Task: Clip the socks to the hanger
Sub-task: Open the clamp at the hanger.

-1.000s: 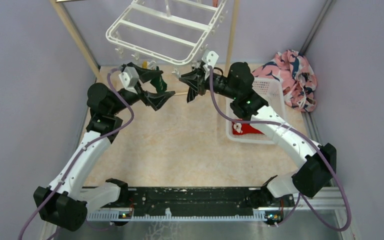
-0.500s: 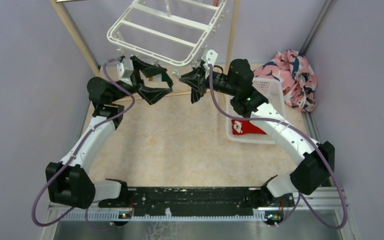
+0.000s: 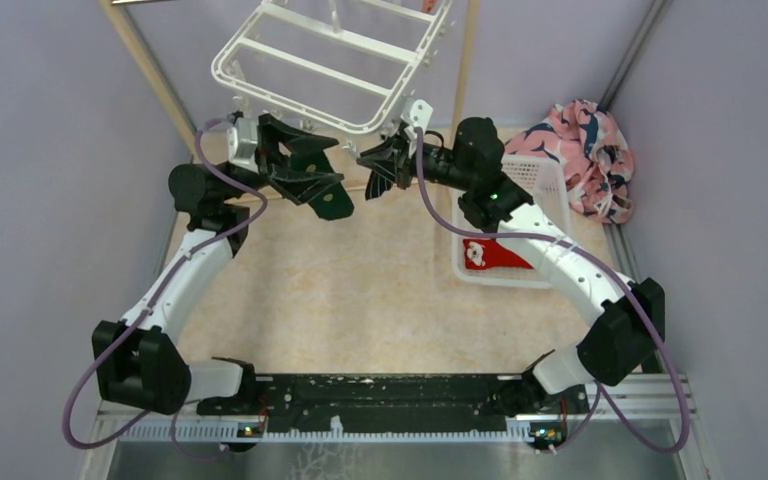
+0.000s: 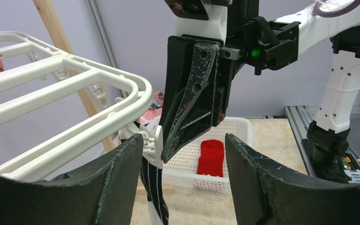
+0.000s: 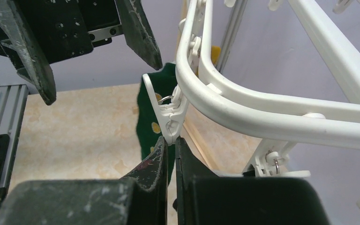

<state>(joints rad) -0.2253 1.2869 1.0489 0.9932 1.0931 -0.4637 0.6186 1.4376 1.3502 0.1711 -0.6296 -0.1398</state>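
Left end effector (image 3: 322,182): jaws narrower than a second ago, still apart, closed on nothing, raised under the hanger's (image 3: 320,68) near rail. The black striped sock (image 4: 153,183) hangs from a clip (image 5: 169,117) there, with the green sock (image 5: 155,105) to its left. Right end effector (image 3: 373,176): position nearly unchanged, jaws together, tips touching another, empty clip's lower end. The red sock (image 4: 211,157) lies in the basket (image 3: 550,185) near the bench's (image 3: 360,290) right edge.

Bright, even, pretty clean shots
Soft light from above, faint shadows on the table (image 3: 360,290); crisp overhead, near fingers (image 4: 272,187) a bit mushy in wrist views.
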